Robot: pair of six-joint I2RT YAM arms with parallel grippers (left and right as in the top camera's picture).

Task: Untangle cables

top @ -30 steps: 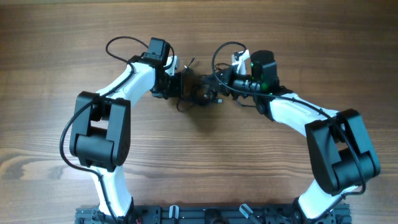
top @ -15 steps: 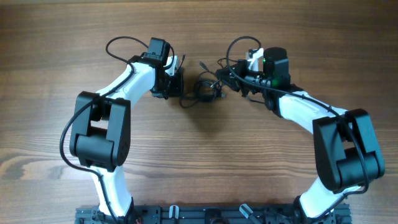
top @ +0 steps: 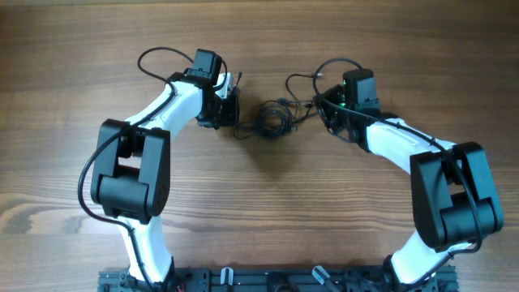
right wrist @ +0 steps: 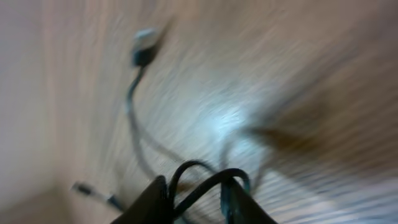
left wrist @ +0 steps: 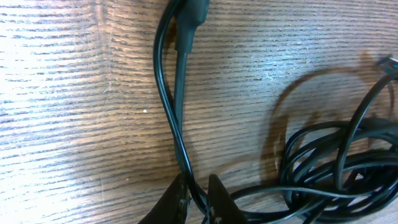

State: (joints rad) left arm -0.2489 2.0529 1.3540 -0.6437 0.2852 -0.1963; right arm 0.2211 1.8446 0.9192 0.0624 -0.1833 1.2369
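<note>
The cables lie as a small black knot on the wooden table between my two arms. Just left of the knot, my left gripper is shut on one thin black strand. That strand runs up to a dark plug, and the bundle lies to the right. My right gripper is just right of the knot. In the blurred right wrist view it stands open, with two cable loops arching loosely between its fingers. A grey plug end lies farther off.
The wooden table carries nothing else. Thicker black arm cables loop above the left wrist and the right wrist. Both arm bases stand at the near edge.
My right gripper has pulled back to the right, away from the knot, and its jaws have parted. The bundle has shifted slightly and spread. The left arm has held still.
</note>
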